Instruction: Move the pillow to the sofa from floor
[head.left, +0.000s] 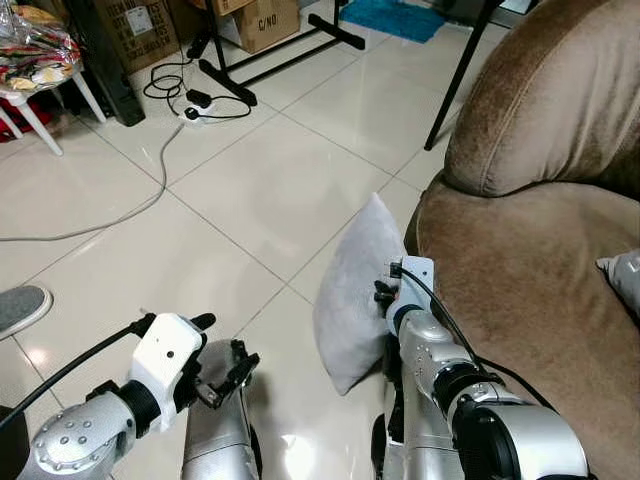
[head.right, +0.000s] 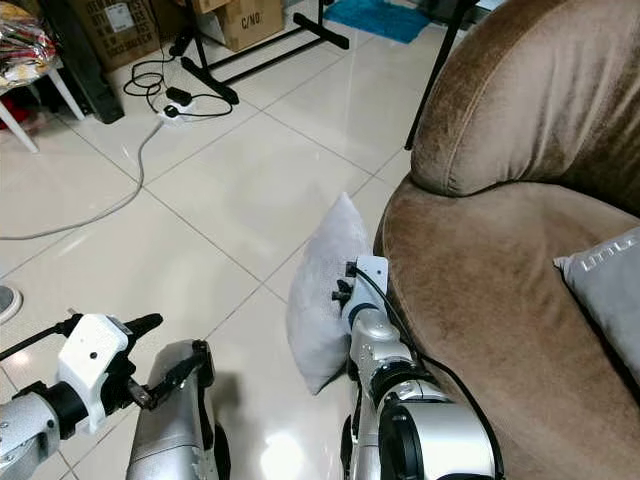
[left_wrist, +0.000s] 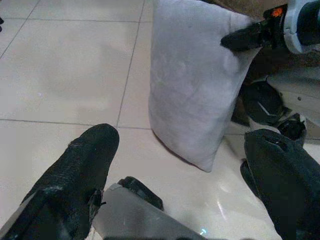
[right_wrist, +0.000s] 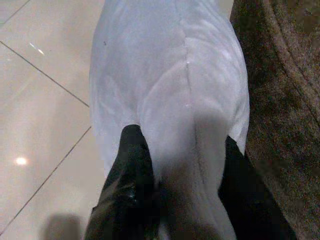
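Two end effectors: both in play, one working and one waiting.
Right end effector: its two black fingers are pinched onto the pillow's edge, fabric bunched between them.
Pillow: grey, standing on its lower corner on the floor, leaning against the front of the sofa.
Left end effector: fingers spread apart and holding nothing, low over the floor just beside the pillow.
Second cushion: pale grey, already lying on the sofa seat.
Risk, slip: the pinch takes only a fold at the edge, so soft fabric may pull free when lifted.
Risk, snag: the pillow may drag on the sofa's rounded front and drop back down.
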